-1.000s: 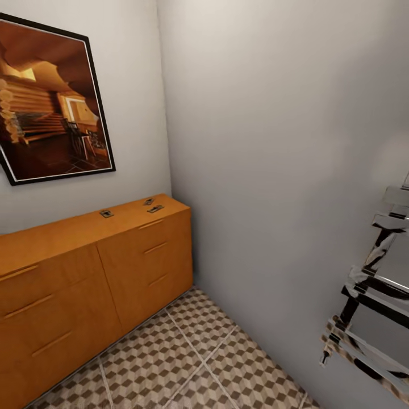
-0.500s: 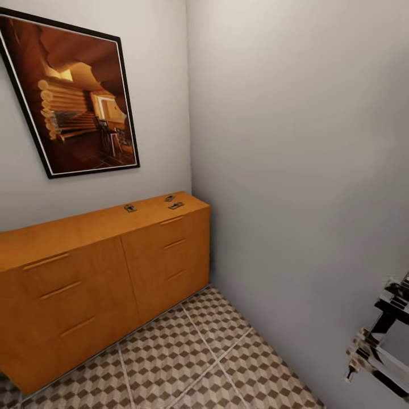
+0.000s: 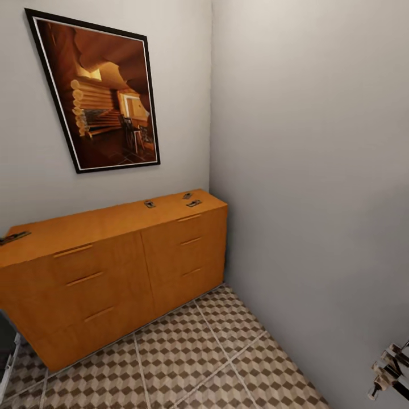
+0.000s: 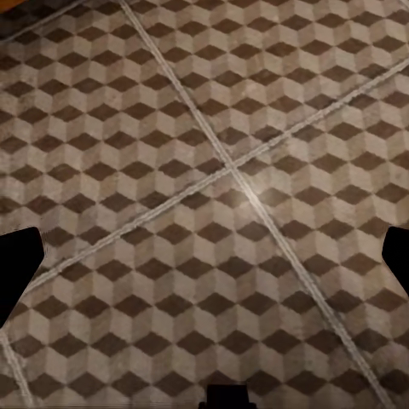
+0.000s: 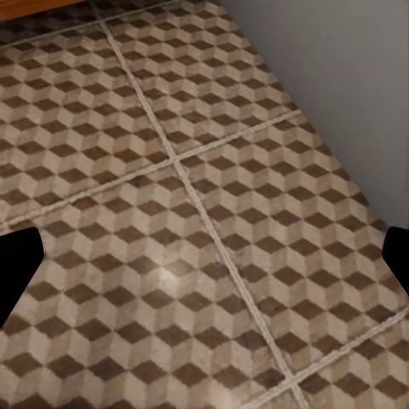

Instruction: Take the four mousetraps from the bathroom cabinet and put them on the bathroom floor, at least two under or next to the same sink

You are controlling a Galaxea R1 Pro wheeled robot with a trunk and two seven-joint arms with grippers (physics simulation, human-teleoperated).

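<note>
The orange-brown cabinet (image 3: pixel 113 267) stands against the back wall in the head view, on the cube-patterned bathroom floor (image 3: pixel 187 363). Several mousetraps lie on its flat top. One mousetrap (image 3: pixel 149 204) is near the middle, two more (image 3: pixel 187 196) (image 3: pixel 194 203) are close together by the right end, and another (image 3: pixel 14 237) is at the far left edge. My left gripper (image 4: pixel 204 264) hangs open over bare floor tiles, its dark fingertips (image 4: pixel 17 273) wide apart. My right gripper (image 5: pixel 204 260) is also open over the tiles, near a grey wall (image 5: pixel 341 77).
A large framed picture (image 3: pixel 102 96) hangs above the cabinet. The grey side wall (image 3: pixel 318 170) closes the corner on the right. A chrome rack (image 3: pixel 389 369) pokes in at the bottom right, and a dark and white edge (image 3: pixel 5 352) shows at the bottom left.
The camera has swung left, so cabinet and picture slid right in the picture. The cabinet's left end and its mousetrap came into view. The chrome rack has nearly left the frame.
</note>
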